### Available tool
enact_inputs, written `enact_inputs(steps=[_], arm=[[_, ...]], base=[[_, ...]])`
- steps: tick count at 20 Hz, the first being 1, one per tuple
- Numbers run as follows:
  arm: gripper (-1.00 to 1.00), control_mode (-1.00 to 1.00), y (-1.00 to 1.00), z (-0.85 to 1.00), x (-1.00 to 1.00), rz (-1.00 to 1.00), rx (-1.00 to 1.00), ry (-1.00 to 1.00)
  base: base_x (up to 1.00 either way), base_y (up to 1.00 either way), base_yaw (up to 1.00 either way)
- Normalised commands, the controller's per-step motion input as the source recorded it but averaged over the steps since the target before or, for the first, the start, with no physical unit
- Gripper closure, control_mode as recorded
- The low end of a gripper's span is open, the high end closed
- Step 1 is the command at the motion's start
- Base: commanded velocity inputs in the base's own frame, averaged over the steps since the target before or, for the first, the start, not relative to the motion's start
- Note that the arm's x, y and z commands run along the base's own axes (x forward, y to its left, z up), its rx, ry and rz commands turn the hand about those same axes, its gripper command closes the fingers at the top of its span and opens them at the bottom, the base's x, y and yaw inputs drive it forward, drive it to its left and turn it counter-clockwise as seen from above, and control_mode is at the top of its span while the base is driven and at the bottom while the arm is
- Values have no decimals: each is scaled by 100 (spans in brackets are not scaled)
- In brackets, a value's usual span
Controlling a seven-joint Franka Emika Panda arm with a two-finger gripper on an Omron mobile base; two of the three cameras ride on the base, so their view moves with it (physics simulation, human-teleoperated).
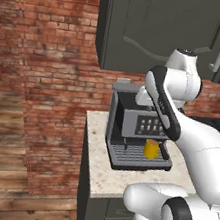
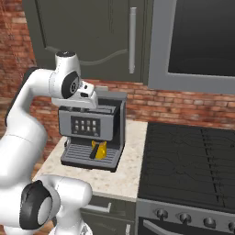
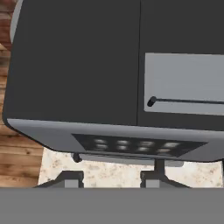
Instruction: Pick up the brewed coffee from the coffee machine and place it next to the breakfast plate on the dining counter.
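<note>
Mug (image 1: 151,148) sits on the machine's (image 1: 138,126) tray; gripper (image 3: 113,179), jaws spread, empty, hovers above the machine. Descending straight risks striking its top.

No readable text, coffee machine (image 2: 92,133) button panel (image 2: 85,125) shows small white icons, too blurred to read
</note>
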Motion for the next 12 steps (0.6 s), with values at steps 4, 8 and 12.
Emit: enact_inputs(steps=[4, 8, 12], arm=[[-100, -100, 0, -15, -26, 7, 0, -5], [-100, -100, -13, -25, -44, 16, 1, -18], [-100, -100, -49, -32, -35, 25, 0, -23]], base=[[0, 0, 0], [0, 0, 0], [0, 0, 0]])
